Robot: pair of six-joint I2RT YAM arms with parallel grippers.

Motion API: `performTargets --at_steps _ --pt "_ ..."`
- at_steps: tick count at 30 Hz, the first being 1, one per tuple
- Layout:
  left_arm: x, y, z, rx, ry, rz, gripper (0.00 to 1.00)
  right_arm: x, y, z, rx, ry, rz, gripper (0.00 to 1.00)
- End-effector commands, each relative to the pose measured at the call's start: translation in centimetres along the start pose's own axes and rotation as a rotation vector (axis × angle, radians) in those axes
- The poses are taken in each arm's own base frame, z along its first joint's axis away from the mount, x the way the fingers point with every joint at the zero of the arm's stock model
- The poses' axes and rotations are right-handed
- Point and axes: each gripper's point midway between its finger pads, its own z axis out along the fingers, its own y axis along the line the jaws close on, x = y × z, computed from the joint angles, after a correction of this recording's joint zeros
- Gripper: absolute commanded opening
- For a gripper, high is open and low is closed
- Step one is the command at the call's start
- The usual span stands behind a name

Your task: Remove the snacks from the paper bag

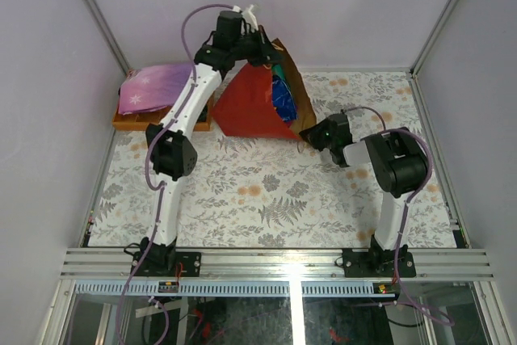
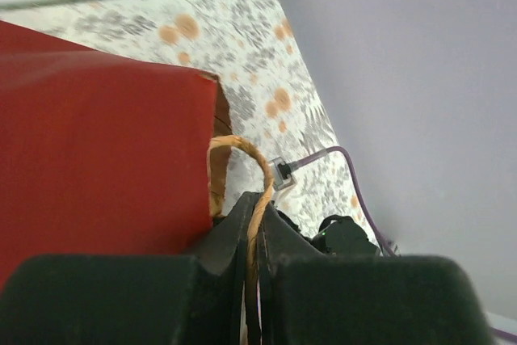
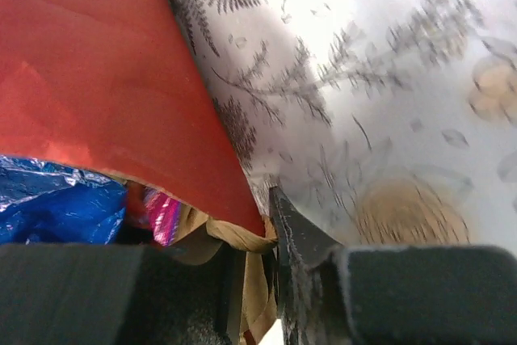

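Observation:
The red paper bag point(image 1: 250, 107) lies tilted at the back of the table, its mouth turned right. A blue foil packet point(image 1: 283, 96) and some green show in the mouth. My left gripper point(image 1: 262, 42) is above the bag, shut on a thin kraft loop handle point(image 2: 242, 151) beside the red wall point(image 2: 97, 143). My right gripper point(image 1: 305, 136) is at the bag's lower right corner, slightly open at the brown kraft rim point(image 3: 242, 236). The right wrist view shows the red outside point(image 3: 97, 86), a blue packet point(image 3: 56, 204) and a magenta packet point(image 3: 164, 217) inside.
A folded purple cloth point(image 1: 153, 86) lies on a brown wooden tray point(image 1: 161, 124) at the back left, close to the bag. Grey walls and metal posts close in the back and sides. The floral tabletop point(image 1: 266, 191) stretches in front.

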Motion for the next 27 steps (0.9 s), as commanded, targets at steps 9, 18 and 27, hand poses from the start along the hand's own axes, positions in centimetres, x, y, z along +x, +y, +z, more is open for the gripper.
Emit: performTargets --at_steps 9,18,27 --pt "5.6 -1.6 -1.1 0.037 0.161 0.148 0.00 1.2 7.5 1.6 -0.102 -0.090 0.003 0.39" --pt "9.6 -2.3 -5.2 0.041 0.225 0.168 0.00 -2.1 9.1 -8.7 -0.058 -0.222 -0.305 0.99" --pt "10.4 -4.5 -6.1 0.090 0.200 0.109 0.00 -3.3 15.0 -12.8 -0.257 -0.272 -0.612 0.96"
